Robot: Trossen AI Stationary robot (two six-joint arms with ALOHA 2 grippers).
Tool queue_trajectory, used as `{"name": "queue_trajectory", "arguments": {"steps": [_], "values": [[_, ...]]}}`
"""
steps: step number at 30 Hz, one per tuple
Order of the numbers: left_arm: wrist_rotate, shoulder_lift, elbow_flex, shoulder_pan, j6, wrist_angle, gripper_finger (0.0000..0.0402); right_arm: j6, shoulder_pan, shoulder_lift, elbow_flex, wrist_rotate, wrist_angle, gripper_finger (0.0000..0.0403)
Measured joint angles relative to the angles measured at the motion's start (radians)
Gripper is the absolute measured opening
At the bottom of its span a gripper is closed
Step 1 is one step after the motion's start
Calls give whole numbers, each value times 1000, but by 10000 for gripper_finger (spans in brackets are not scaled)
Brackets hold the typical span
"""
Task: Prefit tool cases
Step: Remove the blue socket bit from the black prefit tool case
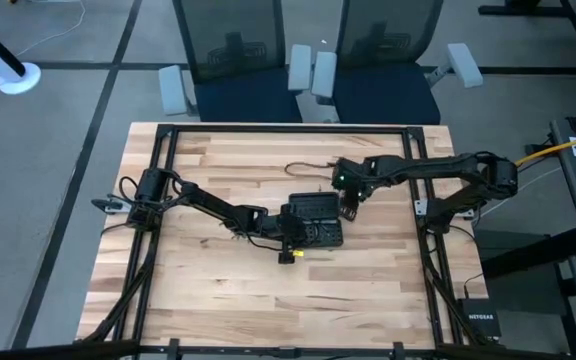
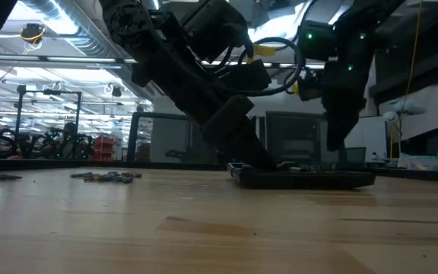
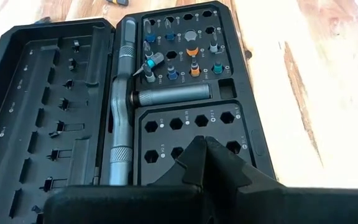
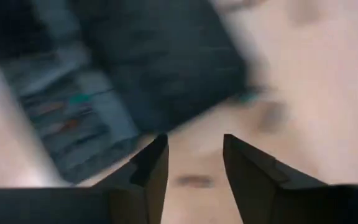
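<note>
The black tool case (image 1: 315, 220) lies open and flat on the table's middle, both halves up. In the left wrist view its one half (image 3: 48, 112) holds empty clips. The other half (image 3: 185, 81) holds a grey ratchet handle, coloured bits and hex slots. My left gripper (image 3: 204, 144) is shut, its tips over the hex-slot grid at the case's near part. My right gripper (image 4: 194, 146) is open and empty, pointing down just past the case's right edge (image 1: 348, 207). My left gripper's shut fingertips (image 3: 205, 149) come slanting down from the table's left over the case's hex-slot grid (image 3: 185, 124). I cannot tell whether they touch it. The case lies flat on the table.
Several small loose bits lie on the wood left of the case (image 2: 109, 176). A small yellow tag is on my left gripper's wrist. A thin brown cord (image 1: 308, 165) hangs in a loop from my right wrist, behind the case. A black NETGEAR box (image 1: 480, 322) sits off the table's right.
</note>
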Motion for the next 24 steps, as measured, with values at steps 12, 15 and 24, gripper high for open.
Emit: {"name": "queue_trajectory", "arguments": {"steps": [12,15,24], "values": [[4,0,0,12,2,2,0,-62,309,47,3,88,139,126],[3,0,0,13,9,2,0,-61,316,81,3,80,152,120],[0,0,0,13,10,1,0,-83,314,114,2,127,150,110]]}}
